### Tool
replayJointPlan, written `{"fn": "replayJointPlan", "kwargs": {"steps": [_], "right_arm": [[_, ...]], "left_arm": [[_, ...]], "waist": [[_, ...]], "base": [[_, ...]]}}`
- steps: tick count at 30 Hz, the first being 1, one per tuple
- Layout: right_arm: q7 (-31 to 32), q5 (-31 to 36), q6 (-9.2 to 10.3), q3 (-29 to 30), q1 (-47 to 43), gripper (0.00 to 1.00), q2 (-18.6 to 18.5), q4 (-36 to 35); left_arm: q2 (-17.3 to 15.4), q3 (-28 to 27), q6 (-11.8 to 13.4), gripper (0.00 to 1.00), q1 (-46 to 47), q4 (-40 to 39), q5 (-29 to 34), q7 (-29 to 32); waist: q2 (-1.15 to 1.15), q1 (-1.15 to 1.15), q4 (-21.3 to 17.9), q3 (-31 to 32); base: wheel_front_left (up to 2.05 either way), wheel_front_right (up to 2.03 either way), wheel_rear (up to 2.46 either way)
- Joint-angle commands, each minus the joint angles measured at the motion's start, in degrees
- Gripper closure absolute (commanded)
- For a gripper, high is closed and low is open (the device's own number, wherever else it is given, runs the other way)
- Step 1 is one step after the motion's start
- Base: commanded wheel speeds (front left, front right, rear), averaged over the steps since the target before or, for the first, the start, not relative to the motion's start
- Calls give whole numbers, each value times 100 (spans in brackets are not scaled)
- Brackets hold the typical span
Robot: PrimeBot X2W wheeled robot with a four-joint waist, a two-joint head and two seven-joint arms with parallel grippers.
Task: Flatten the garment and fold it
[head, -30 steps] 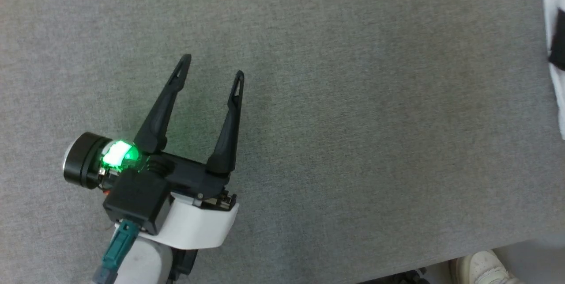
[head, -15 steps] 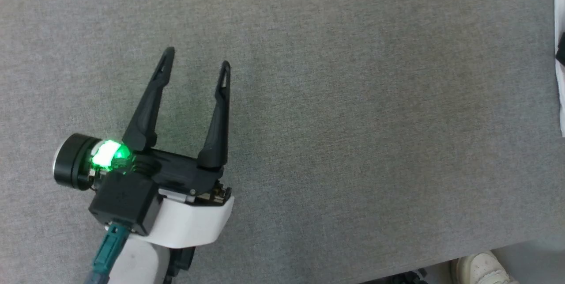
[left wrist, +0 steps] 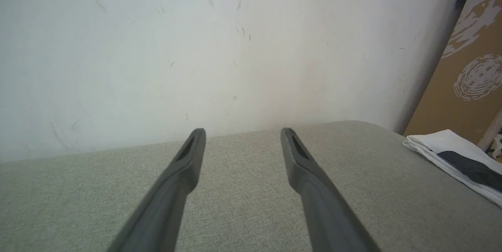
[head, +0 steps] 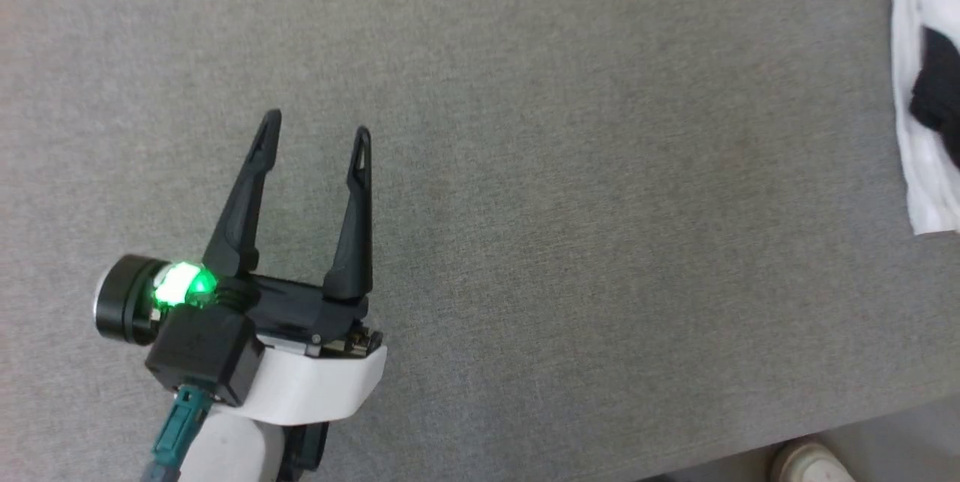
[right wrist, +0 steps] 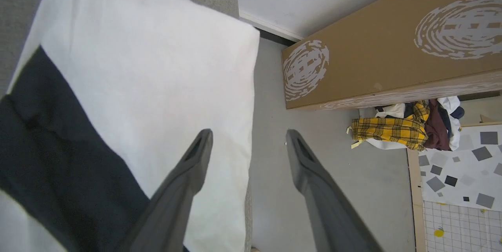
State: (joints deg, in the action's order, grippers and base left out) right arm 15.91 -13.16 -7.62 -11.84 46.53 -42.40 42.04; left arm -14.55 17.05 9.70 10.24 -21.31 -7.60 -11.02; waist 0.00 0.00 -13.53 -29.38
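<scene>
Jaws: both pairs spread, nothing between them. The right gripper (right wrist: 249, 133) was nearly shut a second ago and has swung wide since. The left gripper (head: 316, 125) has the same gap as before.

What changed, big to small:
- Grey padded surface (head: 600, 167): the whole head view has slid, front edge and all. That's the camera turning, not things moving.
- Garment (right wrist: 149, 60): lies at the right end of the surface, up against its end edge. It's a compact white rectangle with a black band across it, layers stacked, corners fairly square. The head view shows more of it at the right border than half a second ago, which I put down to the camera shift. No sign the cloth itself moved.
- Right gripper: hangs over the garment's outer edge, one finger above the white cloth, the other above the floor beyond. I can't tell whether the finger touches the cloth.
- Left gripper: well apart from the garment, over bare surface. It sits a bit lower and further left in the head view than a second ago, but with the camera moving I can't say the arm moved.
- Shoe (head: 806, 463): a person's foot at the bottom edge, lower in the picture than before, same cause.

My read: the right jaws just let go of a finished fold. The garment looks flat and folded, so the task seems done or nearly so. Only risk I see is cloth sitting that close to the edge.
</scene>
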Motion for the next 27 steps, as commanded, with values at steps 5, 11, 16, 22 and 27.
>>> {"fn": "replayJointPlan", "kwargs": {"steps": [5,11,16,22,27], "right_arm": [[-172,-96,13,2,-140,0,234,-122],[-531,-301,13,350,-497,0,573,-547],[-881,-423,13,749,-1081,0,957,-1234],[-1230,-266,13,1218,-1902,0,1547,-2374],[-1343,17,13,1513,-2566,0,2113,-3353]], "left_arm": [[14,-1,12,0,-182,158,-118,-101],[42,79,-9,0,-392,301,-210,-174],[47,119,35,0,-616,384,-250,-177],[49,35,188,0,-806,426,-291,-121],[52,-11,265,0,-936,460,-346,-105]], "waist": [[0,0,1,628],[0,0,123,1145],[0,0,301,1446],[0,0,505,1643],[0,0,706,1794]], "base": [[0,0,0],[0,0,0],[0,0,0],[0,0,0],[0,0,0]]}}
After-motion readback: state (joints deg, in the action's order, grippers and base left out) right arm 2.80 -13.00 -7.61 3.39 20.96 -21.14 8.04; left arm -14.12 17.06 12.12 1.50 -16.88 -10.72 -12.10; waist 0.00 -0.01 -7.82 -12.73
